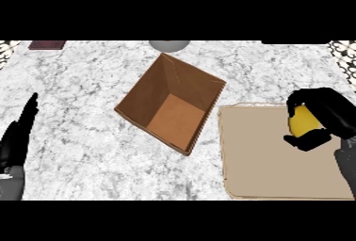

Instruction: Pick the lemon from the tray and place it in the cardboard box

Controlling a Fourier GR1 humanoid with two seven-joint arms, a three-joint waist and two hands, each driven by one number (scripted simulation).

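ok so the white-and-grey marbled stone worktop [83, 136] has three main things going on. Middle of the view there's an open brown cardboard box [172, 104], turned at an angle so it looks like a diamond, one corner pointing twd the far edge. You can see straight down into it, lighter orange-brown floor inside, darker walls around. Nothing visible in it

Just right of the box, nearly touching its near-right side, is the flat beige rectangular tray [278, 164] w/ rounded corners. It runs off twd the right edge of the view

The bright yellow lemon [303, 120] is at the far right part of the tray, and the black right hand [325, 117] is wrapped round it, fingers curling over the top and far side, thumb tucked in underneath. So that hand is clenched on the lemon, only the left face of the fruit shows btwn fingers and thumb. Can't tell if the lemon is touching the tray or lifted a bit off it, the hand covers the underside. The forearm comes in from the lower right

The black left hand [20, 136] sits at the left edge, fingers straight and pointing up, released, grasping nothing, well apart from the box

Far edge: a grey rounded object [169, 45], only partly in view, just beyond the box's top corner, and a dark reddish-brown flat thing [47, 45] in the far left corner, also cut off, can't tell what either is
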